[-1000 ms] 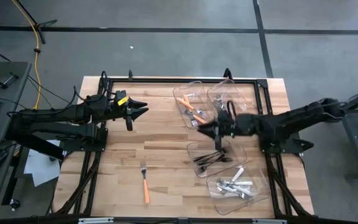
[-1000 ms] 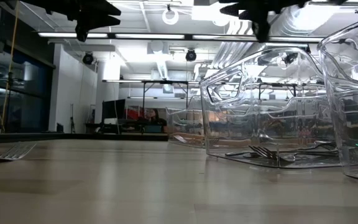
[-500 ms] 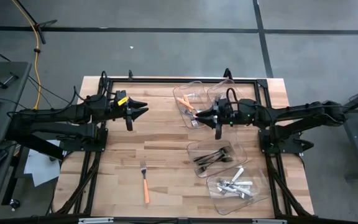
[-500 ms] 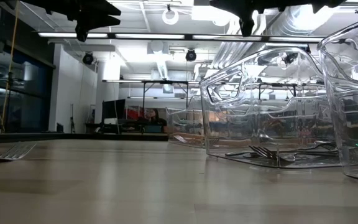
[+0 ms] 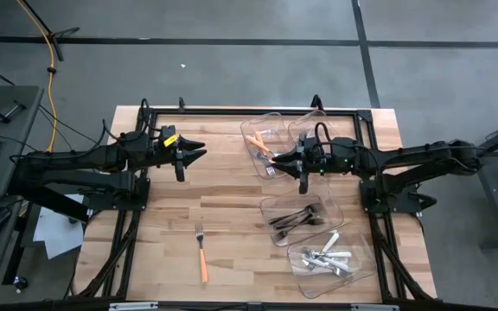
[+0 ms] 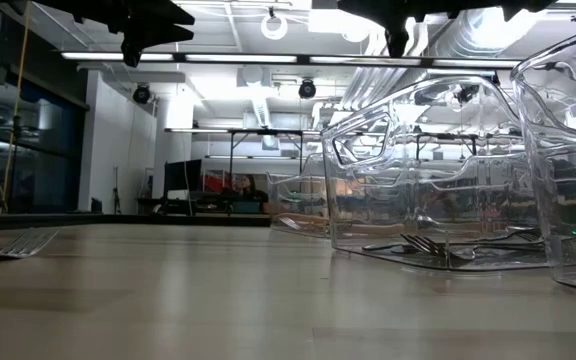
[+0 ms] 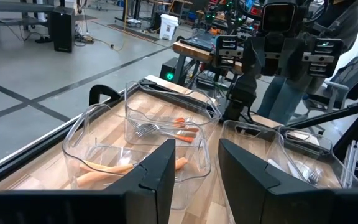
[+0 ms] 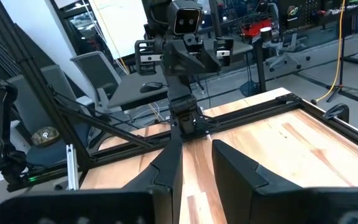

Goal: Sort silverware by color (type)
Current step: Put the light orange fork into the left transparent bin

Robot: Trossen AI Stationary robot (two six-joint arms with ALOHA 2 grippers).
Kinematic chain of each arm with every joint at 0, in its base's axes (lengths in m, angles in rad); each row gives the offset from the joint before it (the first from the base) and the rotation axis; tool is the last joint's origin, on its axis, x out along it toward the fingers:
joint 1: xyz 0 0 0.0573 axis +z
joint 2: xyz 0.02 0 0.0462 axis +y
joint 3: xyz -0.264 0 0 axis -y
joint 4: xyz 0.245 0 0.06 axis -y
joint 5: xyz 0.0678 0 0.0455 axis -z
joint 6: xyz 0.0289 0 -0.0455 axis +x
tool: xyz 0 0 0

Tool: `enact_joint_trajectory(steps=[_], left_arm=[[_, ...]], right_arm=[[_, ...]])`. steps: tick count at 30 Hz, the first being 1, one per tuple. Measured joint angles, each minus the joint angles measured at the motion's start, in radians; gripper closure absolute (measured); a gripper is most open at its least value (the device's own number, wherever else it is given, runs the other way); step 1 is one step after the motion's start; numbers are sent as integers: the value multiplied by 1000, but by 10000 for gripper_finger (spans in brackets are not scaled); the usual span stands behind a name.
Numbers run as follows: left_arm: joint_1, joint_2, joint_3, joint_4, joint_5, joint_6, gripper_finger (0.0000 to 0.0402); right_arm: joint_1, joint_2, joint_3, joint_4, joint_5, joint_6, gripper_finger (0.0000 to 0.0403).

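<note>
Right gripper (image 5: 303,164) moved from dark-cutlery bin (image 5: 299,220) to orange-handle bin (image 5: 266,147), fingers apart, empty; orange fork (image 5: 201,252) remains unsorted

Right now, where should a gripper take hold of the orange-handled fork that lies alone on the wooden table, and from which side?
Grip the orange-handled fork around the middle of its orange handle, coming straight down from above. It lies flat and alone on the wooden table, tines toward the far edge, so fingers should close across the narrow handle. The left gripper looks nearer.
</note>
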Motion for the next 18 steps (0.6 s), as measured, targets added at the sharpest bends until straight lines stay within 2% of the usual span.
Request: enact_joint_trajectory(steps=[18], left_arm=[[0,0,0,0,0,0,291]], right_arm=[[0,0,0,-1,0,-18,331]])
